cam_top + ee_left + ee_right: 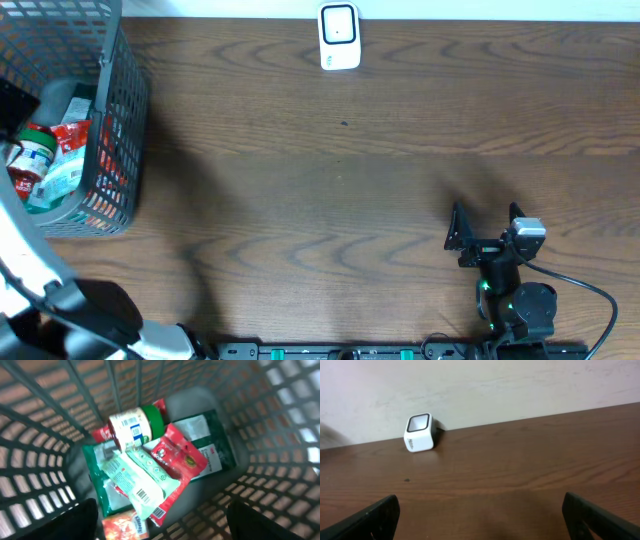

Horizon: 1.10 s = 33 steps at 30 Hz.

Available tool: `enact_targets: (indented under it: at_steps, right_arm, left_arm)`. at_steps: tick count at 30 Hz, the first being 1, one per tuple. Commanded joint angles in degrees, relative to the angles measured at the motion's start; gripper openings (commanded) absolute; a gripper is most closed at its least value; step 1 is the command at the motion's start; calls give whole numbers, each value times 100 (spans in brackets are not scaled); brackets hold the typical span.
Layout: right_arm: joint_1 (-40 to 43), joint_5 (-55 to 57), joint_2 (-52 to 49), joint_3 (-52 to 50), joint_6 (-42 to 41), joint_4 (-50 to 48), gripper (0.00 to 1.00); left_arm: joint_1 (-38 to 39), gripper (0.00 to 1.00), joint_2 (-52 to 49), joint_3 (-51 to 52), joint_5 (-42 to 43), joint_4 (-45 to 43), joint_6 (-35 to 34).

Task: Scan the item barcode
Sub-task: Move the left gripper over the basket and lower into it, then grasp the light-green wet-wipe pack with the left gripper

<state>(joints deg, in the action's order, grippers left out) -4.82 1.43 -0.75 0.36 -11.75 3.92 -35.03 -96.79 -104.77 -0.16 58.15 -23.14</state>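
Dark wood-grain table (pixel 350 170) set against a pale wall (pixel 520 380), both arms at its near edge.

(a) Left gripper (pixel 161 507): jaws spread apart with nothing between them, poised above the inside of a grey mesh basket (pixel 280 435). Directly beneath the jaws lies the heap of grocery items. A pale green packet (pixel 140 480) is uppermost, with a printed barcode (pixel 143 495) facing up. It overlaps a red packet (pixel 180 455) just to the right of the jaws' midline. A dark green packet (pixel 210 450) lies flat under both. Beyond the jaws, a jar (pixel 132 427) with a white label and green lid rests on its side. An orange packet (pixel 125 527) shows partly, close to the left finger. The basket walls enclose everything.

(b) Right gripper (pixel 481 502): jaws released to their full spread, empty, held low over bare wood. Ahead of the jaws and to their left stands a small white scanner (pixel 420 432), upright at the table's far edge against the wall. It is well apart from the fingers and from the basket.
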Motion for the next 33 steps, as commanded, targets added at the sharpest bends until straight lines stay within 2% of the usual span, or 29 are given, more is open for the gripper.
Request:
enact_targets:
  at_steps: [1, 9, 24, 33]
  right_arm:
    - [33, -2, 0, -4, -22, 20, 99]
    - [33, -2, 0, -4, -22, 20, 99]
    - [33, -4, 0, -4, -22, 22, 99]
    - [33, -2, 0, -4, -22, 20, 99]
  left_arm:
    - [-48, 83, -310, -46, -33, 114, -662]
    - [-42, 83, -876, -17, -31, 485, -704]
    - [-37, 83, -1679, 229, -31, 457, -1923]
    - [-37, 83, -2286, 229, -26, 391, -1993]
